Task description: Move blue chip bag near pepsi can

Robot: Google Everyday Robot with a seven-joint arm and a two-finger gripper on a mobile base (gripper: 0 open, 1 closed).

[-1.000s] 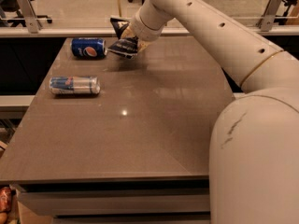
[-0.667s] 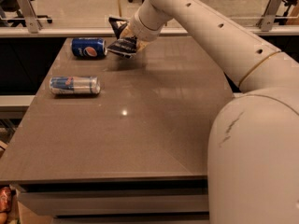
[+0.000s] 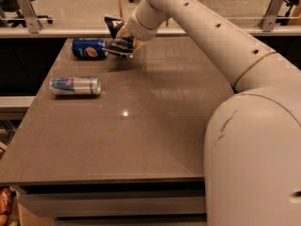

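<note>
The pepsi can (image 3: 88, 48) lies on its side at the table's far left, dark blue with the round logo facing me. My gripper (image 3: 117, 37) is just right of it, shut on the blue chip bag (image 3: 121, 46), a small dark crinkly bag held a little above the tabletop with its shadow below. The bag's left edge is close to the can's right end; I cannot tell whether they touch. Most of the bag is hidden by the gripper and wrist.
A slimmer light-blue-and-silver can (image 3: 75, 85) lies on its side at the table's left. The grey-brown table (image 3: 155, 126) extends toward me. My white arm (image 3: 221, 41) crosses the right side. A railing and chairs stand behind the table.
The gripper with the chip bag has barely moved, staying just right of the pepsi can. Both cans are unmoved.
</note>
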